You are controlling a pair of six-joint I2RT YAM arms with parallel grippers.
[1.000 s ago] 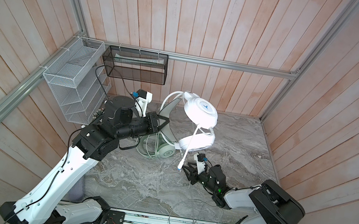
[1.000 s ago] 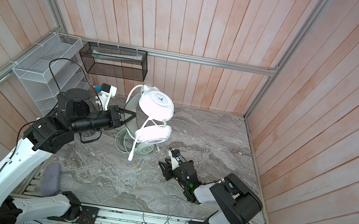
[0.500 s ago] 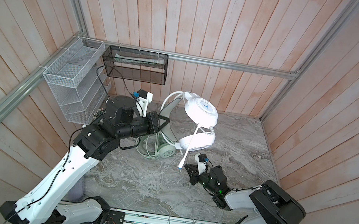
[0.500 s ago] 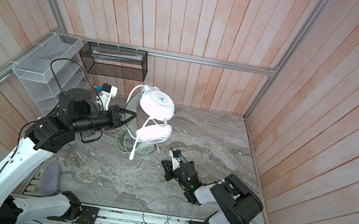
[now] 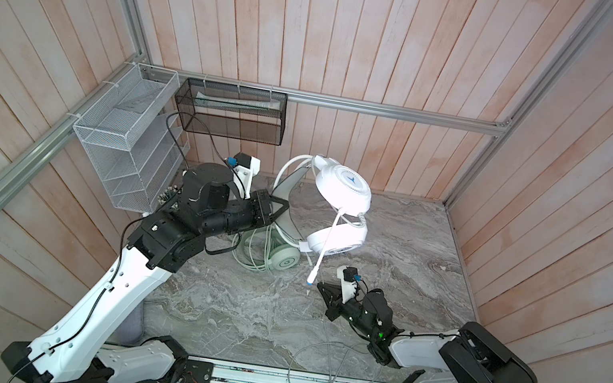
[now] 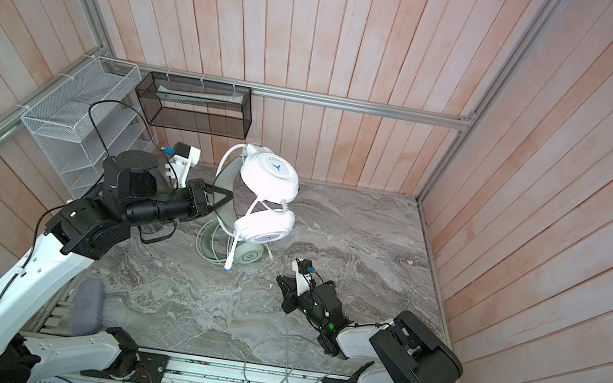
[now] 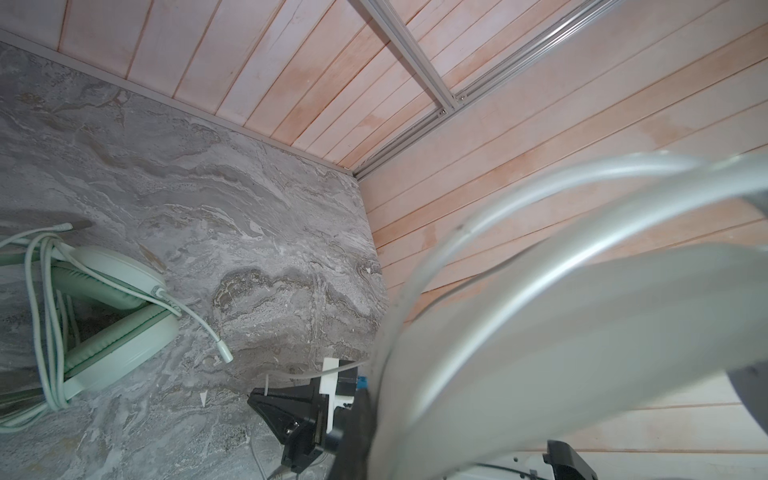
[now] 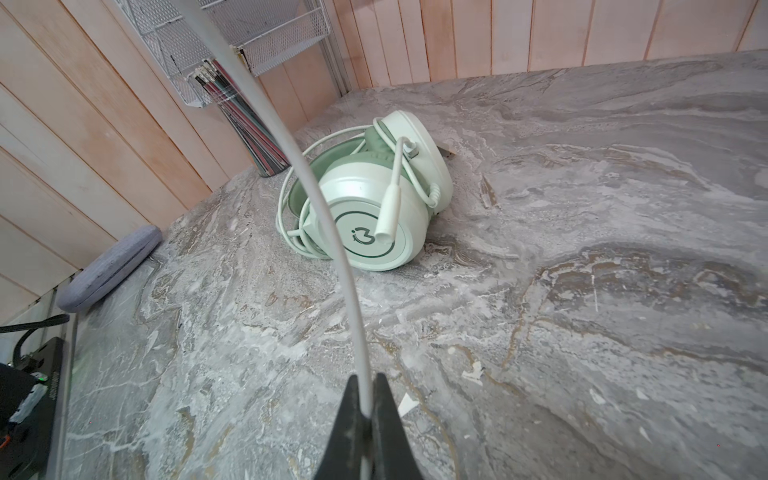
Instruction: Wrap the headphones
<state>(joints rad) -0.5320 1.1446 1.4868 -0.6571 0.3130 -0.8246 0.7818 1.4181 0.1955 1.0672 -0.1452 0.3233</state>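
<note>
The white headphones hang above the table, mic boom pointing down. My left gripper is shut on their grey headband, which fills the lower right of the left wrist view. Their thin white cable runs down into my right gripper, which is shut on it just above the marble. The mint green headphones lie on the table below the white ones, cable coiled around them.
A white wire rack and a black mesh basket hang on the back-left walls. A grey pouch lies at the table's front left. Slack white cable loops over the front rail. Wooden walls enclose three sides.
My right gripper's jaws have closed on the white cable, with the arm nearly in place. The left arm still holds the white headphones up and has hardly moved.
</note>
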